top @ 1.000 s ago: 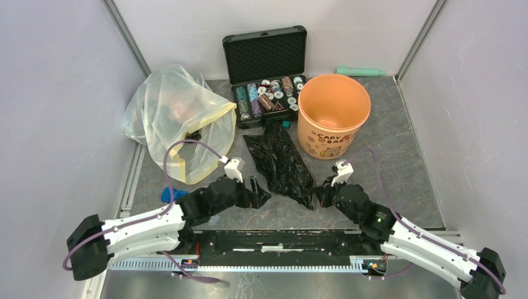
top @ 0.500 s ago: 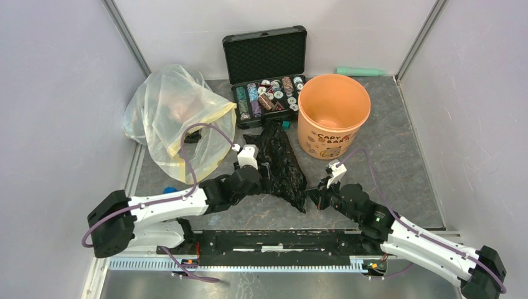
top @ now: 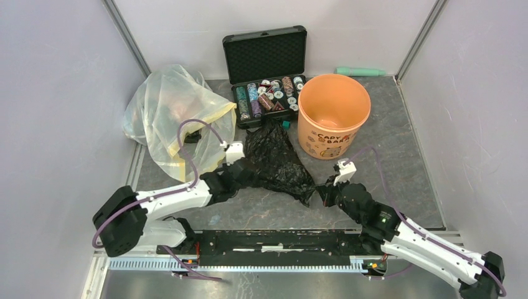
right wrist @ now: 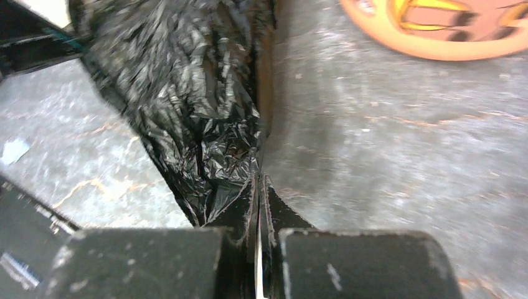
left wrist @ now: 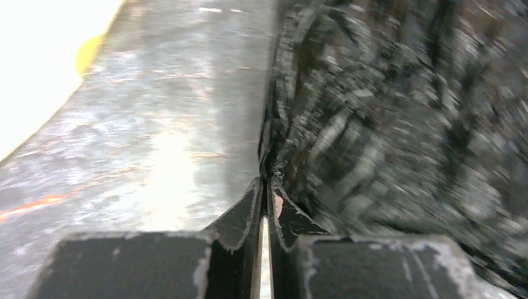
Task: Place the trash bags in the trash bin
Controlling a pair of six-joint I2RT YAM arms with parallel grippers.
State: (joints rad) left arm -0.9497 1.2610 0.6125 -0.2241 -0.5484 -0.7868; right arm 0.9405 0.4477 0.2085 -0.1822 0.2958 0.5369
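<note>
Top view: one black trash bag (top: 277, 165) lies on the surface (top: 398, 162) just left of the one orange trash bin (top: 333, 115), its long axis running from beside the bin toward the arms. The left pincer (top: 240, 171), open and short of the bag a second ago, now meets its left edge.

Left wrist: the jaws are nearly closed, pinching the bag's edge.

Right wrist: the right pincer (right wrist: 258, 180) is clamped tight on the bag's near corner.

clear bag (top: 168, 112) back-left | chip case (top: 266, 78) open | green tube (top: 360, 71) rear
</note>
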